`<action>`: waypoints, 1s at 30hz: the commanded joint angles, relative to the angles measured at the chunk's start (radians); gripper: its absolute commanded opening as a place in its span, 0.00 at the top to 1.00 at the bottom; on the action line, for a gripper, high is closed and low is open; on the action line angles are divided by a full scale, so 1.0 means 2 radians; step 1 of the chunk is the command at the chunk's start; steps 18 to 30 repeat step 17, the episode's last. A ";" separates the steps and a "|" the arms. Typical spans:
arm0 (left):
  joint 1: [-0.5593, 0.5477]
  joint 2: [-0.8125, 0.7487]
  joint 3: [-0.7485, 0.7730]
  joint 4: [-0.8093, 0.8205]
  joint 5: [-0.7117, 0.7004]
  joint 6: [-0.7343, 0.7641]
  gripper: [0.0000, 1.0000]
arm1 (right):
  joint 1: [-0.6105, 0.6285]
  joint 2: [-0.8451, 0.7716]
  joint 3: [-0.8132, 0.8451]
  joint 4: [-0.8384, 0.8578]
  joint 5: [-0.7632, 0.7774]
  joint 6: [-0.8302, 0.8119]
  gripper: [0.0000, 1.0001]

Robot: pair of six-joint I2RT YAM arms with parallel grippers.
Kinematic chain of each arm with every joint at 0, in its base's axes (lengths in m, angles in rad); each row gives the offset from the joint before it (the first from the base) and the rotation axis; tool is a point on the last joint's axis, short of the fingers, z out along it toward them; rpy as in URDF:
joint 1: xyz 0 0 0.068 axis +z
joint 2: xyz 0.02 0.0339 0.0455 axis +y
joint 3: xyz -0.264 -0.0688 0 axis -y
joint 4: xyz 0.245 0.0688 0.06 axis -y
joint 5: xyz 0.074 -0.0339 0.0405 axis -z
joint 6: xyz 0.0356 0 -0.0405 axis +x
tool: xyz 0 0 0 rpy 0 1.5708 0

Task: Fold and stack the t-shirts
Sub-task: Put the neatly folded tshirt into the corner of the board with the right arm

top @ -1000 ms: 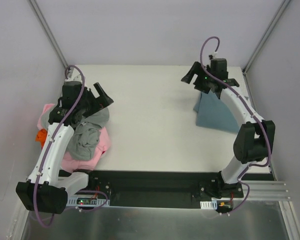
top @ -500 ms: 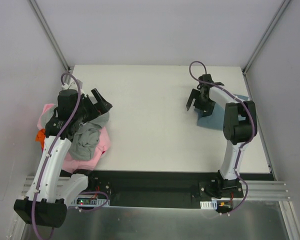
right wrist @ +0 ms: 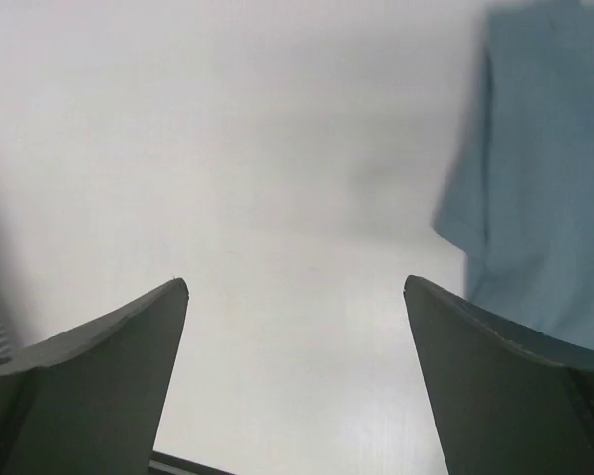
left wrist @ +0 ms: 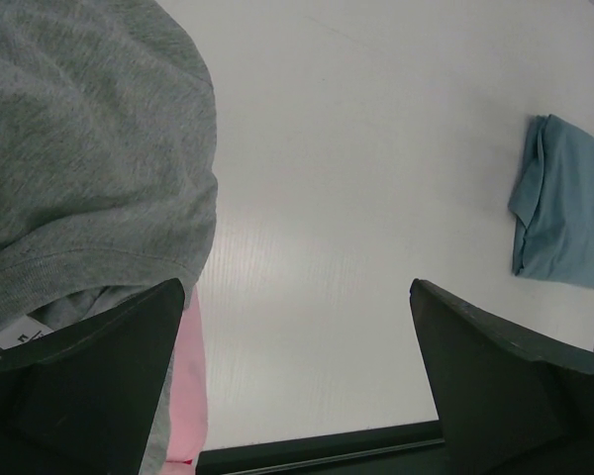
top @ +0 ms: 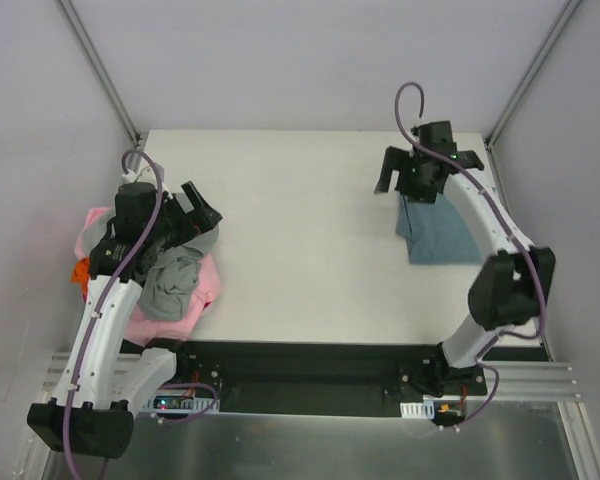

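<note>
A folded slate-blue t-shirt (top: 442, 232) lies flat on the right side of the table, also showing in the left wrist view (left wrist: 564, 208) and, blurred, in the right wrist view (right wrist: 544, 168). My right gripper (top: 427, 165) hovers open just beyond the shirt's far edge, nothing between its fingers (right wrist: 297, 282). At the table's left edge sits a heap of t-shirts: a crumpled grey one (top: 175, 272) on top, a pink one (top: 208, 290) under it, a bit of orange (top: 81, 270). My left gripper (top: 205, 208) hangs open over the heap's right side (left wrist: 297, 287), empty.
The white table (top: 300, 230) is walled by pale panels on three sides. A black strip (top: 310, 365) carrying the arm bases runs along the near edge. The right arm's links arch over the blue shirt's right side.
The right gripper has shifted a little from the blue shirt's left edge to a spot beyond its far edge, staying open. The left arm has hardly moved.
</note>
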 commanded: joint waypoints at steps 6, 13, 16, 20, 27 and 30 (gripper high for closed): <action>0.006 0.016 0.053 -0.015 -0.003 0.016 0.01 | 0.028 -0.295 -0.101 0.127 -0.072 0.059 0.04; 0.006 -0.010 0.050 -0.016 -0.009 0.023 0.01 | 0.028 -0.325 -0.145 0.076 -0.059 0.051 0.04; 0.006 -0.012 0.046 -0.017 -0.013 0.015 0.01 | 0.028 -0.334 -0.147 0.086 -0.062 0.048 0.04; 0.006 -0.014 0.044 -0.018 -0.017 0.010 0.01 | 0.028 -0.336 -0.146 0.087 -0.062 0.046 0.04; 0.006 -0.014 0.044 -0.018 -0.017 0.010 0.01 | 0.028 -0.336 -0.146 0.087 -0.062 0.046 0.04; 0.006 -0.014 0.044 -0.018 -0.017 0.010 0.01 | 0.028 -0.336 -0.146 0.087 -0.062 0.046 0.04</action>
